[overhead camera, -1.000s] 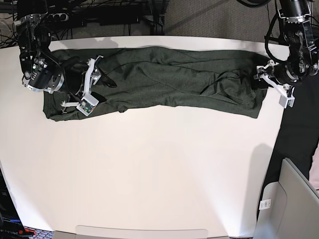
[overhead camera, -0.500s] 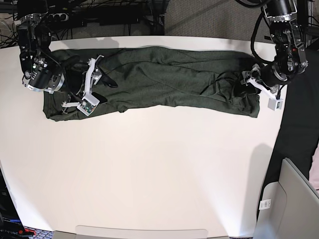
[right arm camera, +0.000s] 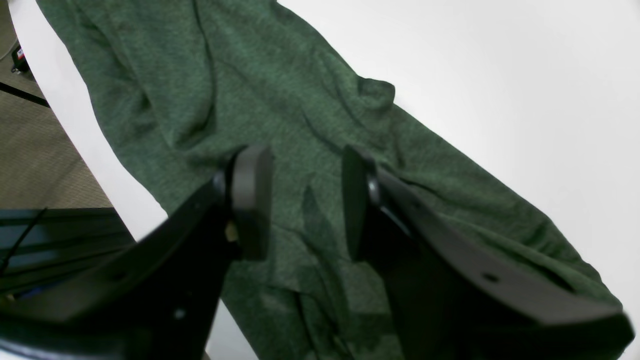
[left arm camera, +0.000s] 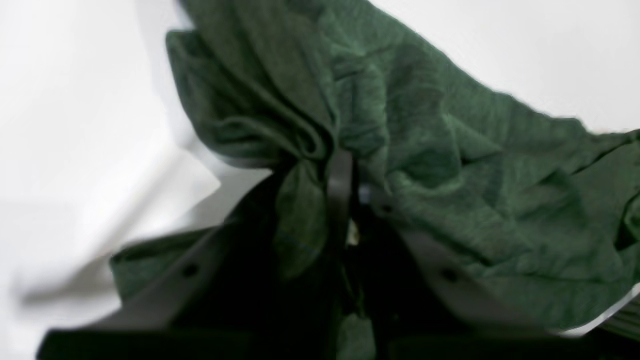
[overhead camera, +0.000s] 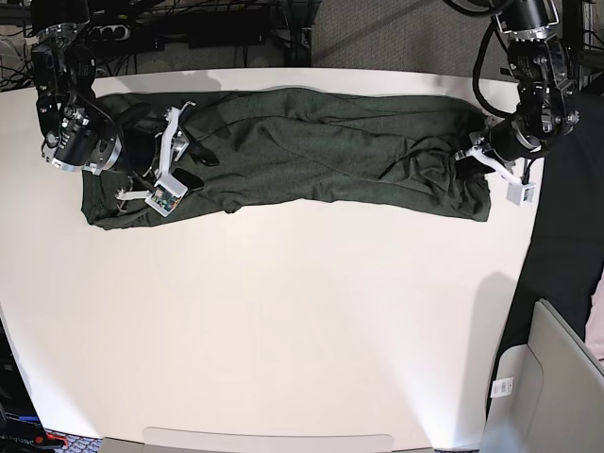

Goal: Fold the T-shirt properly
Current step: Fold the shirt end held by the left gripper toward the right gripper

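Observation:
The T-shirt (overhead camera: 311, 142) is dark olive-green and lies as a long wrinkled band across the far part of the white table (overhead camera: 283, 321). My left gripper (overhead camera: 469, 160) is at its right end. In the left wrist view this gripper (left arm camera: 345, 185) is shut on a bunched fold of the T-shirt (left arm camera: 450, 165). My right gripper (overhead camera: 195, 167) hovers over the shirt's left part. The right wrist view shows that gripper (right arm camera: 302, 200) open, with its two black fingers (right arm camera: 250, 200) apart and flat T-shirt (right arm camera: 280, 100) cloth showing in the gap.
The table's far edge runs just behind the shirt, with cables and a black frame (overhead camera: 189, 33) beyond it. A grey box-like object (overhead camera: 552, 377) stands off the table's right front corner. Carpet floor (right arm camera: 30, 140) shows past the table edge in the right wrist view.
My left arm has moved left from the table's right edge to the shirt's right end, and its jaws have shut on the cloth. The right arm has barely moved.

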`<state>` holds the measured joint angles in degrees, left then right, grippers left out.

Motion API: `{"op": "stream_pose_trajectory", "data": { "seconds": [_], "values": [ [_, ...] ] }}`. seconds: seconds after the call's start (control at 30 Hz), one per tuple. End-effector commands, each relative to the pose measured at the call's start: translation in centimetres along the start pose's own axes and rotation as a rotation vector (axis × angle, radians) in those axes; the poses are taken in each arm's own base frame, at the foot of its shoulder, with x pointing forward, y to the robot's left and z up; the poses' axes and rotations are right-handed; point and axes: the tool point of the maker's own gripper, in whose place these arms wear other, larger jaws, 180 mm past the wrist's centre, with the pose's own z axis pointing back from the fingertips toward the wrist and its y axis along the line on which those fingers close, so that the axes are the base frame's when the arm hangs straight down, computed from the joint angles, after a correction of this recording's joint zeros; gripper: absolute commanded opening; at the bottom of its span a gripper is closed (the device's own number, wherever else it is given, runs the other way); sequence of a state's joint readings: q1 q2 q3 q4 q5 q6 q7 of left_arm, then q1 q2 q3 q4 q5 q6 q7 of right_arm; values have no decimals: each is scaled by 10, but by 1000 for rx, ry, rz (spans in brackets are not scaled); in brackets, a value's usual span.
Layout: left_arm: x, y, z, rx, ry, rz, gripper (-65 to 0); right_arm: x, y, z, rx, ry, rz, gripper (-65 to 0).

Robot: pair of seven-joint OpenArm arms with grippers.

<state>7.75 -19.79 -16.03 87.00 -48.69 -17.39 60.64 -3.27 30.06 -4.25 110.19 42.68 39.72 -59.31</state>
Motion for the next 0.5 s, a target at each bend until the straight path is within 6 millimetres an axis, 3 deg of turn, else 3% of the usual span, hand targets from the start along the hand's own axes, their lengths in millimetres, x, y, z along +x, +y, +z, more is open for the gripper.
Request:
{"op": "stream_pose_trajectory", "data": {
  "seconds": [0.0,0.17,0.27,0.47],
  "values": [
    [13,-7,9,-5,-28,-50,-650,8,-11,11,-30,-31,20,-438],
    [33,-38,29,-31,-109,-153,-650,-1,-34,30,-117,-30,-22,-451],
    [42,-59,36,-59,-155,-192,-650,-7,-43,39,-156,-28,-47,-521],
    [30,-106,41,-141,-144,-209,-650,-35,-57,43,-256,92,-12,-650]
  ]
}}
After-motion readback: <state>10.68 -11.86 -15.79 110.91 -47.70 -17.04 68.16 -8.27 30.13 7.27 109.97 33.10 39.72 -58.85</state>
